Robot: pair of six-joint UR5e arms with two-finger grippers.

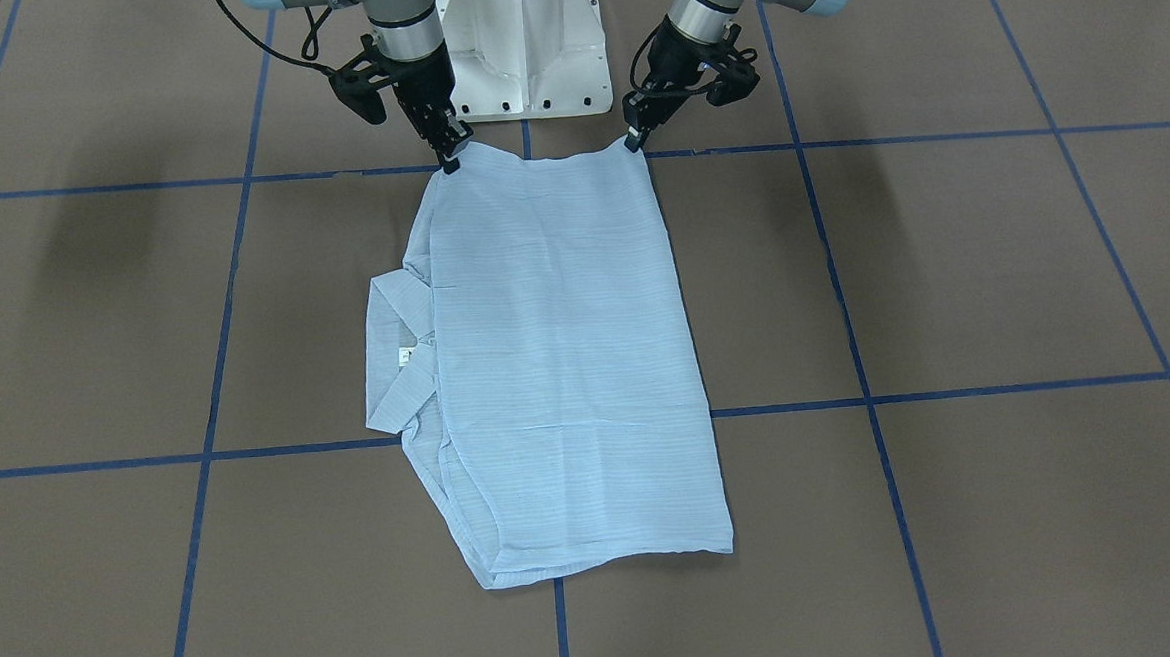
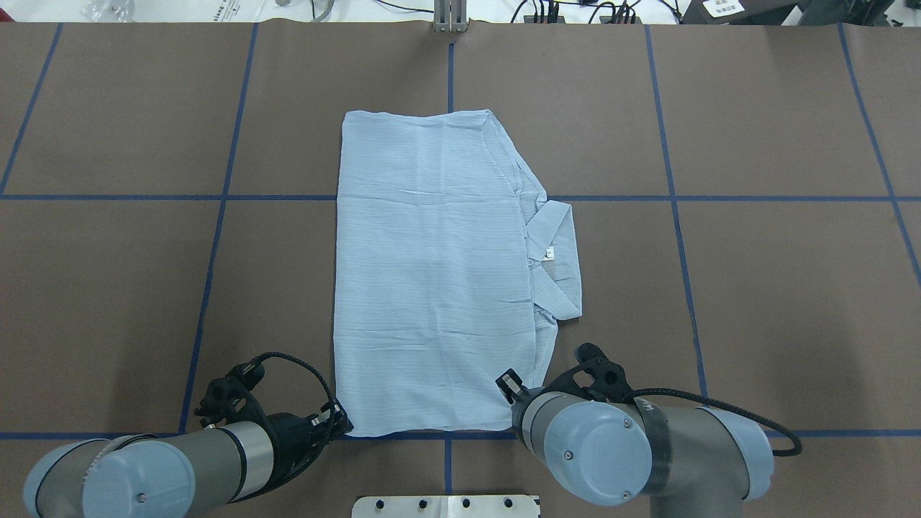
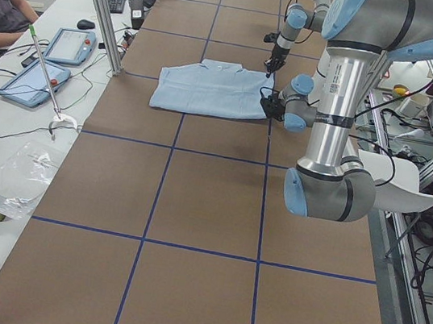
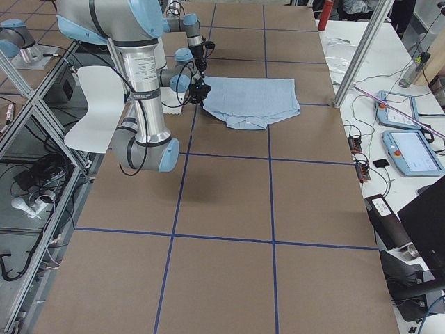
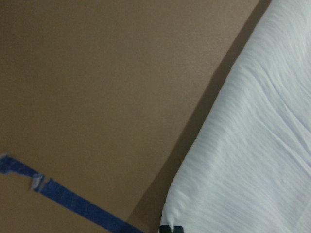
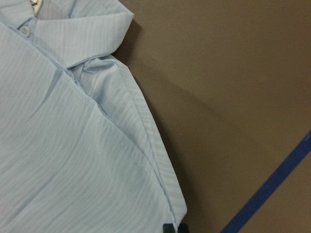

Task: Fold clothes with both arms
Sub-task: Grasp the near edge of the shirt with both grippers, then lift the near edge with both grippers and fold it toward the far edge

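Note:
The pale-blue striped shirt [image 1: 566, 349] lies flat on the brown table, folded into a long rectangle [image 2: 432, 273]. Its collar [image 2: 557, 252] with the neck label sticks out on my right side. My left gripper [image 1: 633, 143] is shut on the near left corner of the shirt [image 2: 344, 428]. My right gripper [image 1: 450, 160] is shut on the near right corner [image 2: 509, 381]. Both grippers are low at the table. The left wrist view shows the shirt's edge [image 5: 252, 155], and the right wrist view shows the corner and collar [image 6: 73, 145].
The white pedestal base [image 1: 525, 51] stands just behind the two grippers. Blue tape lines [image 2: 216, 216] cross the brown table. A side bench with tablets [image 3: 71, 46], a metal post [image 3: 101, 6] and a seated person lies beyond the table's far edge.

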